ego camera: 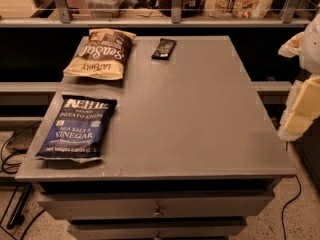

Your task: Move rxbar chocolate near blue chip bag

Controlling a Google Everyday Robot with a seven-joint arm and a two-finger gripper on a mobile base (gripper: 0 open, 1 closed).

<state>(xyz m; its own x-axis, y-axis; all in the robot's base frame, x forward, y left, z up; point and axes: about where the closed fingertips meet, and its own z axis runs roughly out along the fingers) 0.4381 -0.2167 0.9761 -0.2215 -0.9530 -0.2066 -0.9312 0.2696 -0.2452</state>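
Glossy blue chip bag lies flat on the matte grey counter, well left of the jaws. Pale blocky gripper sits off the right edge, jaws wide open. Flat dark rxbar chocolate lies farther back-left, near a crinkly tan bag.

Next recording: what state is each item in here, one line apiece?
rxbar chocolate: flat at the table's far edge, untouched.
blue chip bag: flat, label up, near left corner.
tan chip bag: flat, far left corner.
drawer: shut.
claw: at the view's right edge, far from the bar.
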